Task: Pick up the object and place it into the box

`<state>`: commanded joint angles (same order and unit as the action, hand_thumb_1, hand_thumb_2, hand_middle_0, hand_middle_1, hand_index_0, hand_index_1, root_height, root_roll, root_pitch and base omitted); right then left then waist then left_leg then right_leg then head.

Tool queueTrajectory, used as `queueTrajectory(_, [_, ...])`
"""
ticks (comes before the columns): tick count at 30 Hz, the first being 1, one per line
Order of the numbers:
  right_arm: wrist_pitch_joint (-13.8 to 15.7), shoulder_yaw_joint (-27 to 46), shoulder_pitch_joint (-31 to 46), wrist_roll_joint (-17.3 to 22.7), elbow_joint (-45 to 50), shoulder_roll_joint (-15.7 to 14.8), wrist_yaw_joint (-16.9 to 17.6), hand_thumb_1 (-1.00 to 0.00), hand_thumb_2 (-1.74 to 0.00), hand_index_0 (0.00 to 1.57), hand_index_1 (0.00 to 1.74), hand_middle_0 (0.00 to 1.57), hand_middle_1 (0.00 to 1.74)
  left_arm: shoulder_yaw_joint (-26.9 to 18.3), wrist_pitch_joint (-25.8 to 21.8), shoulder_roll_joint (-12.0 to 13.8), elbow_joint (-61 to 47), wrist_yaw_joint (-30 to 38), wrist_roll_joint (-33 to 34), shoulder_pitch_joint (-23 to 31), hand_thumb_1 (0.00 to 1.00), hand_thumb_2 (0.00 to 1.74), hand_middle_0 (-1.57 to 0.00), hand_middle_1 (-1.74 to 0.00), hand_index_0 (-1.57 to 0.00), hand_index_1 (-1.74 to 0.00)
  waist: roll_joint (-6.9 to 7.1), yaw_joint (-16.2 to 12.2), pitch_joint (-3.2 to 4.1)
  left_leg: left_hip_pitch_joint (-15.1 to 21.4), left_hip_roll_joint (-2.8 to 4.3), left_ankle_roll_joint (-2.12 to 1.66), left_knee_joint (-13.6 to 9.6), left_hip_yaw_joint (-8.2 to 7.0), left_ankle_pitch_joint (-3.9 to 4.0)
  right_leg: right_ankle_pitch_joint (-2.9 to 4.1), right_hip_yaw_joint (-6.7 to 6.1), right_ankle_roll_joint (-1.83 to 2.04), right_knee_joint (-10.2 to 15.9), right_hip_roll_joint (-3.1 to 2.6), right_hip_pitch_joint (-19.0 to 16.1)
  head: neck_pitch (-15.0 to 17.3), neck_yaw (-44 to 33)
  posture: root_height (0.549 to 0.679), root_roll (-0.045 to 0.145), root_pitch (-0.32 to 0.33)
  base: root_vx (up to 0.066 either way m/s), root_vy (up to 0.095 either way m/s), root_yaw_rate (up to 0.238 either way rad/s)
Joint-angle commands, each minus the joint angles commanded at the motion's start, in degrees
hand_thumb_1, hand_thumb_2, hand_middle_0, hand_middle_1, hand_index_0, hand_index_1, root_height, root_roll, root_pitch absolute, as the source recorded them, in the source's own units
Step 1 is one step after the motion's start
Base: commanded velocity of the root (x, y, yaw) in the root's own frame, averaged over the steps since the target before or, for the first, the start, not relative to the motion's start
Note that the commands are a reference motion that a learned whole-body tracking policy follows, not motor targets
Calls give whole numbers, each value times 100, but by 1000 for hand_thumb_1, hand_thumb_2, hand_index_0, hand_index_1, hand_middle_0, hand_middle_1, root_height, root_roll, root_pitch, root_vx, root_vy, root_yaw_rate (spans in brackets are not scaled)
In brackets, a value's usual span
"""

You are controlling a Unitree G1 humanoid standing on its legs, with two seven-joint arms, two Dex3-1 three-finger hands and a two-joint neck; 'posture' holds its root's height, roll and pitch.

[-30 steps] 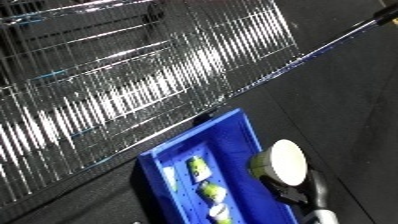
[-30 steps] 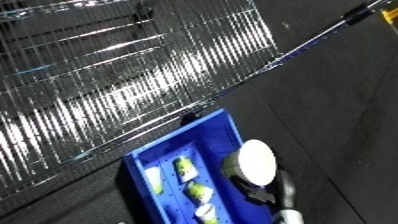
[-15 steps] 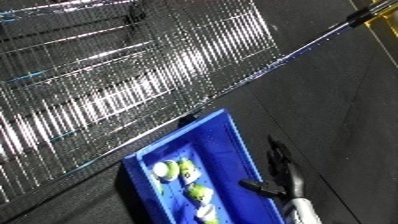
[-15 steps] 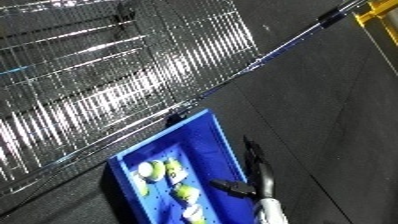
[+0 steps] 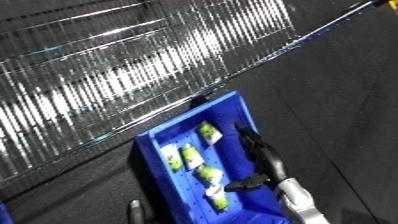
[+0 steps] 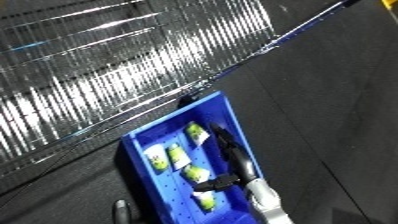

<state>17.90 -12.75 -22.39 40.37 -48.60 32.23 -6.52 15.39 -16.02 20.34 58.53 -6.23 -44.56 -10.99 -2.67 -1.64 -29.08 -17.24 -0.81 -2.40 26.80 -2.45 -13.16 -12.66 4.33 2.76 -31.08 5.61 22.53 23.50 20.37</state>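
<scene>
Farthest to the left of the fingers, and well above them in both views, runs the shiny wire-mesh rack [image 5: 133,75], its bars catching glare. Near the lower edge, well left of the fingers, a small dark finger-like tip [image 5: 135,209] pokes up; it may belong to the left hand, but I cannot tell, nor how that hand is set.

Just left of the fingers, and partly beneath them, sits the bright blue plastic bin [image 5: 158,137] on the dark worktop [image 5: 338,115]. Inside it lie several small green-and-white paper cups; the nearest ones lie right under the outstretched fingertips and beside the thumb. These look like the task's things, already resting in the bin; nothing is carried.

The right hand [image 5: 265,161] reaches in from the lower right over the bin's right wall, its fingers [image 6: 227,145] straight and spread well away from the thumb, holding nothing.

I judge the paper cups to be light, small and somewhat soft, with smooth sides that could slip. A hold across the middle of the body, thumb on one side and fingers opposite, seems safest; pinching the rim would likely let it swing or slide.

To the right of the fingers there is only bare dark worktop.
</scene>
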Motion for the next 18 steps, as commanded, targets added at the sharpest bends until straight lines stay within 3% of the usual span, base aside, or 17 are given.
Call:
queueTrajectory(5, [-341, -436, -152, -88, -37, -188, -218, 0, 0, 0, 0, 0, 0, -17, 74, 86, 144, -3, 81, -274, 0, 0, 0, 0, 0, 0, 74, 108, 36, -6, 27, -19, -154, 81, 146, -14, 80, 23, 78, -17, -45, 60, -1239, 659, 72, 61, -5, -51, 141])
queueTrajectory(10, [-506, -534, -289, 66, -357, -360, -255, 0, 0, 0, 0, 0, 0, -3, 43, 153, 319, -127, 165, -503, 0, 0, 0, 0, 0, 0, 82, 236, 73, -30, 18, -30, -344, 184, 320, -64, 171, 47, 65, -33, -58, 33, -2283, 659, 65, 67, -2, -38, 211])
queueTrajectory(13, [-570, -530, -293, 174, -465, -455, -123, 0, 0, 0, 0, 0, 0, 23, 21, 232, 350, -249, 269, -581, 0, 0, 0, 0, 0, 0, 97, 325, 86, -74, -2, -32, -338, 246, 346, -50, 234, 67, 102, -22, -72, 13, -2845, 659, 65, 70, -2, -67, 335])
queueTrajectory(18, [-605, -584, -186, 357, -486, -596, 90, 0, 0, 0, 0, 0, 0, 27, 32, 405, 347, -412, 385, -687, 0, 0, 0, 0, 0, 0, 181, 437, 68, -161, -12, -17, -187, 311, 307, -8, 298, 95, 181, -7, -109, -167, -3891, 660, 61, 68, 7, -75, 240])
